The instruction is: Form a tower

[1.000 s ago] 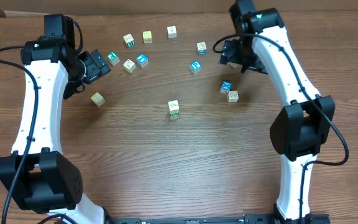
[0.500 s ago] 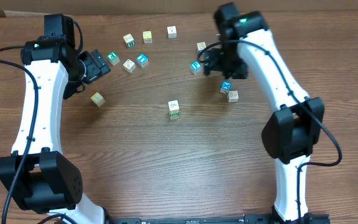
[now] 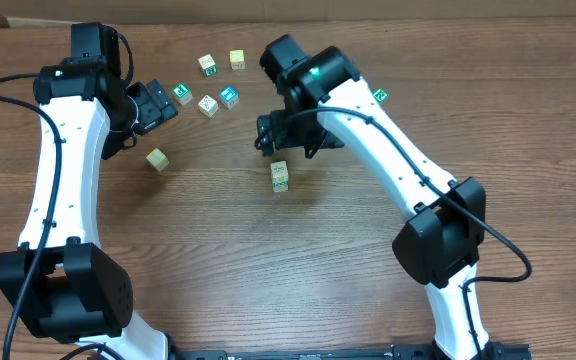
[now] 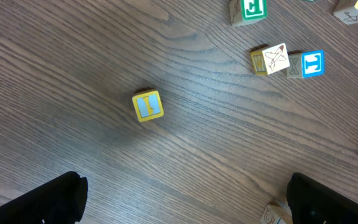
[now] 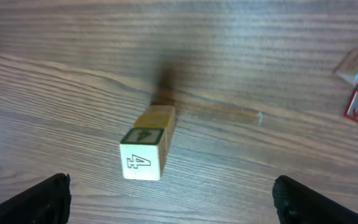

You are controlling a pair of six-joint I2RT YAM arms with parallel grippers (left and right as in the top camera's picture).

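- Wooden tower stands upright near the middle of the desk, well apart from the loose cubes. Its top face shows a black-outlined 4.
- Right jaws hang just above and behind the tower, spread wide and empty. In the wrist view the stack sits ahead of the gap between them.
- With nothing held, the step in hand looks like reaching for the tower. Coming down here risks toppling a stack only one cube wide.
- Some supplies lie toward the left arm's side: the blue cube, the pale cube beside it, and the green-letter cube.
- Left jaws are also wide open and empty, hovering near that cluster. The yellow cube lies alone ahead of them with free room all round, so it looks the easiest pick.
- Whichever cube comes, square it over the 4, lower it straight down, and let go only once it rests flat.
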